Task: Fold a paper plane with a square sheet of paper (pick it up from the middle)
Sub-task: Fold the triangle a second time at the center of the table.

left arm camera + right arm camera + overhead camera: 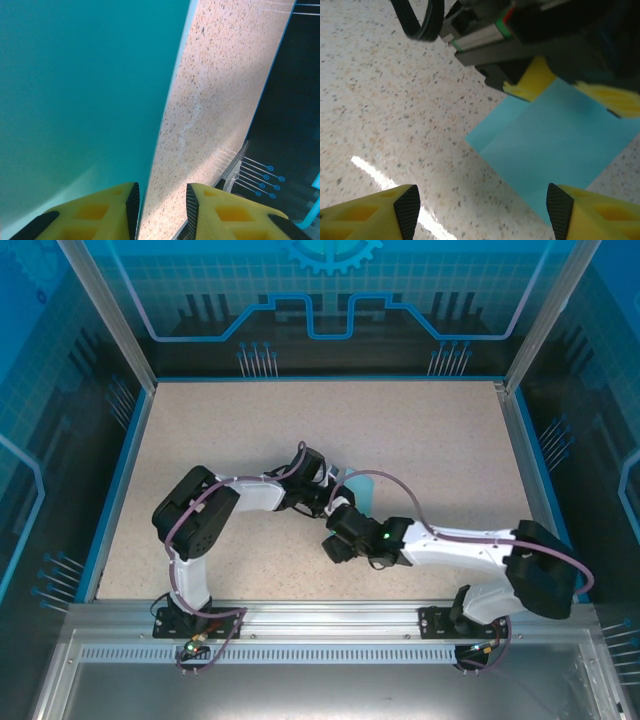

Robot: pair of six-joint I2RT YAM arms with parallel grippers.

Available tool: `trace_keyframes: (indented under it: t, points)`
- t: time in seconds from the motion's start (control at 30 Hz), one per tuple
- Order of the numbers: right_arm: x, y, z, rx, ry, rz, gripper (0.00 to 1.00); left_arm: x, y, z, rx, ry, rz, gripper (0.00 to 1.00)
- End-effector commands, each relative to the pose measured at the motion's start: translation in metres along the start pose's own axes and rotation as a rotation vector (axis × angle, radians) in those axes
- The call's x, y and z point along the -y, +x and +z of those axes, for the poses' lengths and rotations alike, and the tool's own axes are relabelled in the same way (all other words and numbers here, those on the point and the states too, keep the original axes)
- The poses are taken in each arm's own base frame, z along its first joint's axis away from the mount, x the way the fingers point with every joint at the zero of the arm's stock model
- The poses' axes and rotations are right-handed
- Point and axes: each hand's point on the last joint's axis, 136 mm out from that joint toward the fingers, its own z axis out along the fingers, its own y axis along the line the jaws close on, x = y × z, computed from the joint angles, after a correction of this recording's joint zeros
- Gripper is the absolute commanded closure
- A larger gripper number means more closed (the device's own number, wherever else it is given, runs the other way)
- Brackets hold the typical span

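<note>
**Left claw astride the paper's edge, right claw standing off**

The square sheet of paper [555,145] is lying on the speckled desk [385,100], and both claws are placed here relative to it. The left claw [161,202] is sitting right over the sheet. One paper edge is running into the narrow gap between its yellow fingers, close against one pad, with bare desk showing beside it. Its jaws are standing slightly apart and are not yet pinching.

The right claw [479,210] is hanging low, just short of the sheet's near corner, with its jaws spread wide and nothing between them. The left arm is therefore the nearer one.

The sheet is looking longer than it is wide, with its long axis running front to back, and a paler band along one side is suggesting a folded flap. It is thin, matte turquoise and unmarked. From above, one edge is appearing to curl upward. It will probably flex and slide easily on the smooth, glossy desk.
</note>
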Motion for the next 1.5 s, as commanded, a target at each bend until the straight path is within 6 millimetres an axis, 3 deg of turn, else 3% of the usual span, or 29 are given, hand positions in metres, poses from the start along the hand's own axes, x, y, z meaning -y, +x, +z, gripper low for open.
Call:
trace_keyframes:
  t: [0.0,0.13,0.23,0.57,0.67,0.83,1.17,1.47]
  points:
    - [0.012,-0.003,0.007,-0.015,0.132,-0.035,0.32,0.012,0.004,-0.007,-0.003,0.014,0.000,0.66]
    - [0.019,0.002,0.012,-0.037,0.204,-0.049,0.38,0.011,0.003,-0.008,0.006,0.004,0.004,0.66]
    - [0.020,-0.008,0.005,-0.010,0.221,-0.037,0.52,0.008,0.002,-0.009,0.012,-0.018,0.008,0.66]
    - [0.022,-0.019,-0.003,0.005,0.131,0.001,0.83,0.007,0.000,-0.013,0.031,-0.044,0.016,0.65]
    - [0.021,-0.007,0.002,-0.020,0.066,0.010,0.87,0.003,-0.004,-0.017,0.065,-0.076,0.012,0.59]
    - [0.024,-0.003,0.005,-0.048,-0.017,0.063,0.90,-0.003,-0.013,-0.032,0.162,-0.160,0.009,0.49]
    - [0.044,-0.002,0.014,-0.073,-0.262,0.292,0.92,-0.016,-0.013,-0.068,0.292,-0.280,0.028,0.49]
    - [0.074,0.008,0.027,-0.156,-0.296,0.388,0.93,-0.005,0.008,-0.052,0.238,-0.276,0.121,0.59]
